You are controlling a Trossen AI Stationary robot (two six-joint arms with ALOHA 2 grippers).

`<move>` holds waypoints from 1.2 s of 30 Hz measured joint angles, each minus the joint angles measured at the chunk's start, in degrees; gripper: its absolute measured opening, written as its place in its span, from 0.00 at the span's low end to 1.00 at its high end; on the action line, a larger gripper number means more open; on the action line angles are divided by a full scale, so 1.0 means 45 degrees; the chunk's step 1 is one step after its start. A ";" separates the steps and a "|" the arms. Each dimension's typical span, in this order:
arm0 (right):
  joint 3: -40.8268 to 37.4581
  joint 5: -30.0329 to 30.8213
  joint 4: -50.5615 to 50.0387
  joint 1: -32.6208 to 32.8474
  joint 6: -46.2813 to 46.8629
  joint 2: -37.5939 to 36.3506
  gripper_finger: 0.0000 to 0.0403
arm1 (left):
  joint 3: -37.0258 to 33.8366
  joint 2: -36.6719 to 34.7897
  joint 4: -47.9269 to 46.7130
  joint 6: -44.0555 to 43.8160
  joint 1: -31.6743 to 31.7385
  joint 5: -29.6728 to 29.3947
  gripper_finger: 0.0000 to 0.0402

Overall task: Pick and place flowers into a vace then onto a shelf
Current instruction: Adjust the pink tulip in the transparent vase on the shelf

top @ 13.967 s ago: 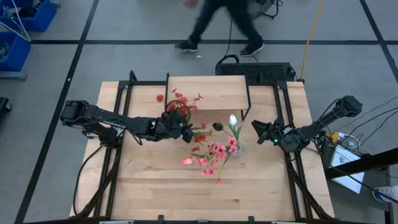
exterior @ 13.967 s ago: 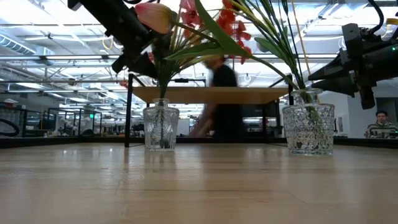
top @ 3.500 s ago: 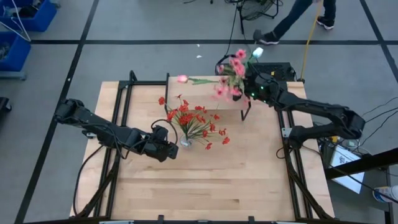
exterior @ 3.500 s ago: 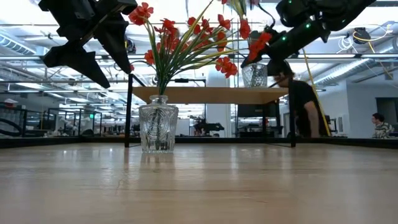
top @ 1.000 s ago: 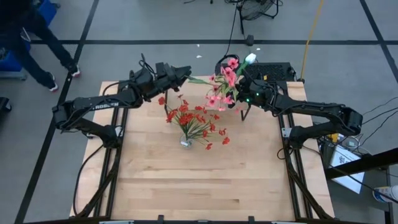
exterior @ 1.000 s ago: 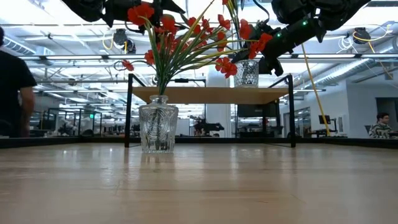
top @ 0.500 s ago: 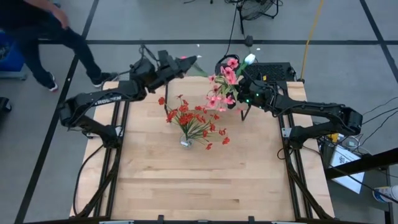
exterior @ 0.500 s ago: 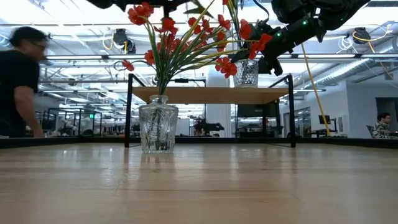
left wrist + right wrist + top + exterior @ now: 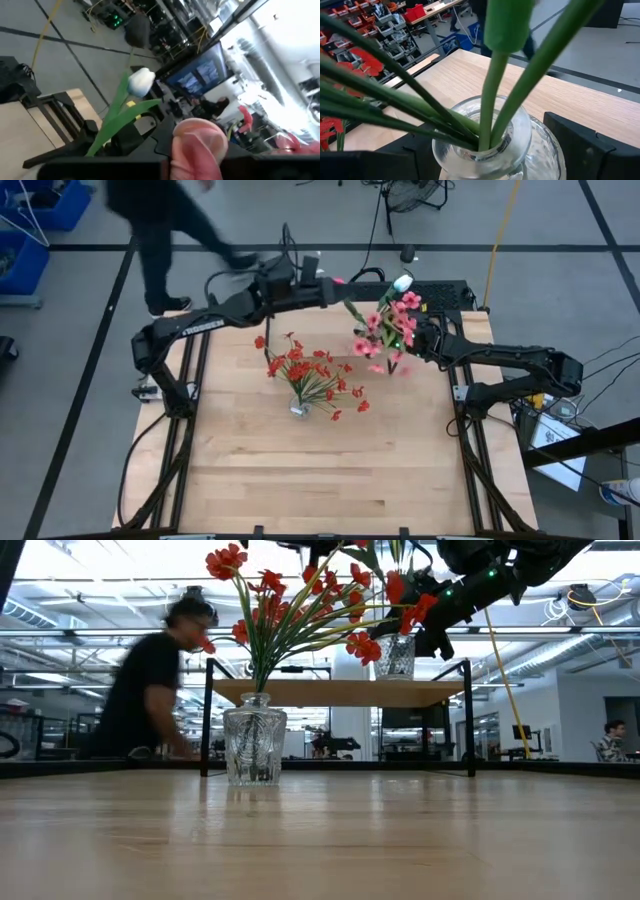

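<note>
A glass vase [image 9: 485, 145] of pink flowers [image 9: 388, 328] sits between the fingers of my right gripper [image 9: 410, 340], at the right end of the shelf [image 9: 330, 330]. A white tulip [image 9: 402, 282] rises from it. A pink tulip [image 9: 337, 280] leans out toward the left, and my left gripper [image 9: 322, 280] is shut on it, level above the shelf's far edge. A second glass vase [image 9: 298, 408] with red flowers [image 9: 300, 600] stands by its base on the tabletop. My left gripper has the pink tulip at its bud end [image 9: 197, 145], the bud showing just past the fingers. Bud or stem right under it, I cannot tell. The tulip is held high, its stem slanting down toward the vase. My right gripper holds the vase's round body [image 9: 540, 150] between its two fingers [image 9: 590, 145], coming level from the table's right. The vase is upright, its base [image 9: 397, 673] at the height of the shelf board; resting or just clear, I cannot tell.
A person [image 9: 170, 220] walks past beyond the table's far left corner and shows blurred in the low view [image 9: 150, 680]. A black box [image 9: 440, 292] lies behind the shelf. The near half of the tabletop [image 9: 330, 480] is bare wood.
My left gripper has shut on the pink tulip, risen, rolled and gone toward the table's right along the far edge. The tulip has swung with it from the left toward the vase. The pink sprays have shifted to the right. The vase has gone up from the tabletop to the height of the shelf.
</note>
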 joint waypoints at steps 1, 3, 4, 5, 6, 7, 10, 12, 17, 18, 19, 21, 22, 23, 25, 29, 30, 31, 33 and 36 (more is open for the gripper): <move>0.0002 0.0027 0.0000 0.0026 -0.0002 0.0000 0.71 | 0.0263 0.0075 -0.0353 0.0176 -0.0016 0.0022 0.09; -0.0002 0.0038 0.0001 0.0046 0.0002 0.0000 0.71 | 0.0672 0.0100 -0.1419 0.0541 -0.0032 0.0009 0.09; 0.0002 0.0034 -0.0008 0.0042 0.0016 0.0000 0.71 | 0.0814 0.0102 -0.1839 0.0786 -0.0032 -0.0095 0.08; 0.0001 0.0026 -0.0013 0.0042 0.0013 0.0000 0.71 | 0.0902 0.0105 -0.2055 0.1073 -0.0067 -0.0279 0.07; -0.0002 0.0028 -0.0013 0.0042 0.0006 0.0000 0.71 | 0.0951 0.0105 -0.2166 0.1306 -0.0092 -0.0444 0.06; 0.0001 0.0024 -0.0018 0.0042 0.0006 0.0000 0.71 | 0.0964 0.0105 -0.2211 0.1509 -0.0100 -0.0561 0.05; 0.0002 0.0013 -0.0020 0.0042 -0.0037 0.0000 0.71 | 0.0968 0.0238 -0.2179 0.1613 -0.0100 -0.0490 0.04; -0.0003 0.0087 -0.0033 0.0042 -0.0123 0.0000 0.71 | 0.0976 0.0443 -0.1777 0.1191 0.0005 0.0371 0.06; -0.0003 0.0164 -0.0087 0.0046 -0.0305 0.0000 0.71 | 0.0936 0.0839 -0.0825 0.0045 0.0106 0.2426 0.15; -0.0003 0.0164 -0.0093 0.0042 -0.0283 0.0000 0.71 | 0.0934 0.0833 -0.0706 -0.0085 0.0092 0.2462 0.17; 0.0002 0.0173 -0.0071 0.0037 -0.0297 0.0000 0.71 | 0.0939 0.0822 -0.0553 -0.0003 0.0075 0.2487 0.19; 0.0000 0.0173 -0.0106 0.0032 -0.0268 0.0000 0.71 | 0.0939 0.0736 -0.0495 0.0548 0.0103 0.2627 0.22; 0.0002 0.0184 -0.0117 0.0032 -0.0272 0.0000 0.71 | 0.0934 0.0659 -0.0482 0.0750 0.0148 0.2659 0.23; 0.0002 0.0184 -0.0119 0.0032 -0.0283 0.0001 0.71 | 0.0930 0.0615 -0.0454 0.0794 0.0182 0.2609 0.25; 0.0002 0.0189 -0.0140 0.0033 -0.0250 0.0000 0.71 | 0.0930 0.0590 -0.0106 0.0677 0.0193 0.2433 0.28; 0.0002 0.0198 -0.0143 0.0046 -0.0250 0.0000 0.71 | 0.0915 0.0624 0.0858 0.0694 0.0299 0.2757 0.33; 0.0002 0.0201 -0.0143 0.0042 -0.0217 0.0000 0.71 | 0.0915 0.0620 0.1074 0.0379 0.0299 0.2852 0.34; 0.0002 0.0206 -0.0151 0.0042 -0.0144 0.0000 0.71 | 0.0915 0.0605 0.1225 0.0112 0.0299 0.2914 0.35; 0.0002 0.0217 -0.0146 0.0042 -0.0078 0.0000 0.71 | 0.0915 0.0595 0.1372 0.0085 0.0299 0.2839 0.37; 0.0002 0.0220 -0.0146 0.0042 -0.0067 0.0000 0.71 | 0.0915 0.0600 0.1334 0.0537 0.0299 0.2447 0.37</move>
